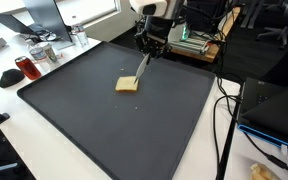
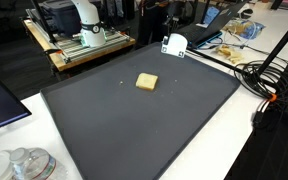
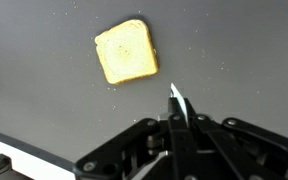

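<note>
A white table (image 1: 34, 140) (image 2: 29, 125) carries a large dark mat (image 1: 104, 130) (image 2: 134, 130) (image 3: 44, 100) that covers most of it in both exterior views. On the bare strip of table beside the mat stand a red can (image 1: 24, 68) and some clear containers (image 2: 24, 165), and a tangle of cables (image 2: 266, 82) lies past the mat's opposite edge. Near the middle of the mat a slice of bread (image 1: 128, 85) (image 2: 147, 81) (image 3: 126, 52) lies flat, pale yellow with a browner crust, with only crumbs on the mat around it. The robot's arm comes down over the far part of the mat, and its fingers (image 1: 147, 48) (image 3: 189, 135) are pressed together, clamping a thin blade (image 1: 140, 68) (image 3: 176, 102) that sticks out past their tips. In the wrist view the bread lies ahead of the fingers and off to the left, with a bare band of mat between the crust and the blade's point, so the two are near but apart. In an exterior view the blade slants down from the fingers toward the slice's far edge and seems to end right at it; whether it touches cannot be told there.
</note>
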Robot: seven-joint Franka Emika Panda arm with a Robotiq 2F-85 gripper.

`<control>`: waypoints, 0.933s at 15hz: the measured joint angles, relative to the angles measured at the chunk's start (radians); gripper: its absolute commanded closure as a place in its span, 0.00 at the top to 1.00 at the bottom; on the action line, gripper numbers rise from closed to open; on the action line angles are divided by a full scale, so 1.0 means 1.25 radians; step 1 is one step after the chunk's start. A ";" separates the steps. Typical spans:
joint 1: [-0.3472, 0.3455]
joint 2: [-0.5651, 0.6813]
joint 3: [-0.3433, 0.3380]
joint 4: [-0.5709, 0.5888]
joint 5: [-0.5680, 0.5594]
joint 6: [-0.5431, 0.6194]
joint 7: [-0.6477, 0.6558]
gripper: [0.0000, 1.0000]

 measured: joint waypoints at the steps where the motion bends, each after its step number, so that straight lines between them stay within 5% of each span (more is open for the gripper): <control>1: 0.000 0.000 0.000 0.000 0.000 0.000 0.000 0.01; 14: 0.139 0.181 0.005 0.134 -0.168 -0.188 0.235 0.01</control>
